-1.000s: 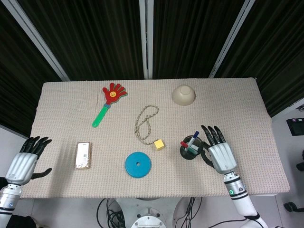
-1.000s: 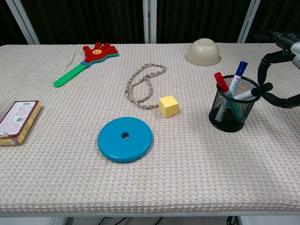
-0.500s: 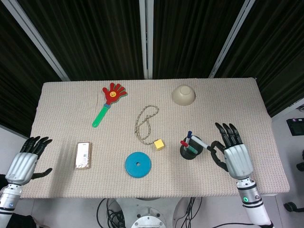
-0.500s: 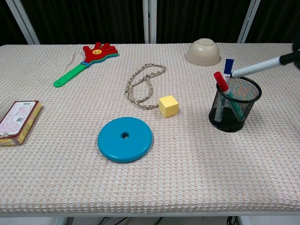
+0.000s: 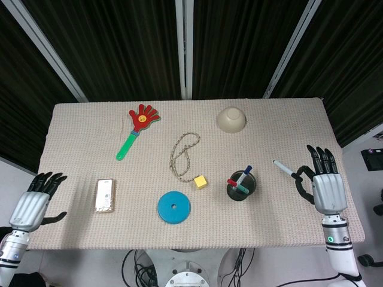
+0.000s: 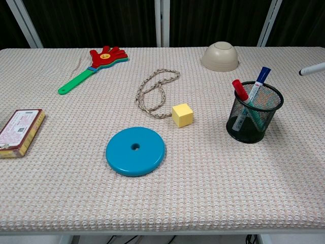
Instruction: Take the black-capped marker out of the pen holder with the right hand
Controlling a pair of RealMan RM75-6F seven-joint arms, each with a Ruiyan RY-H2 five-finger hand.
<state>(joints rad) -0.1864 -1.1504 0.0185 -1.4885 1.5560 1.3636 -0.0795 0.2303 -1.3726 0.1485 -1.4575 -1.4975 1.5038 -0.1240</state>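
— Right of the pen holder [image 5: 242,186], well apart from it, what did the right hand [image 5: 323,187] have?

— It held the black-capped marker [image 5: 284,168], pinched at one end between thumb and a finger, the other fingers spread upward. The marker was clear of the pen holder and slanted back toward it; in the chest view only its white tip [image 6: 312,69] showed at the frame's edge.

— And what stood in the pen holder?

— A blue-capped marker [image 6: 260,82] and a red-capped marker [image 6: 240,90] with a green body, both leaning.

— The left hand [image 5: 33,204]?

— Far left of the pen holder, off the table's edge, fingers apart, holding nothing.

— Anything between them?

— A yellow cube [image 5: 200,182] just left of the pen holder, then a blue disc [image 5: 174,207].
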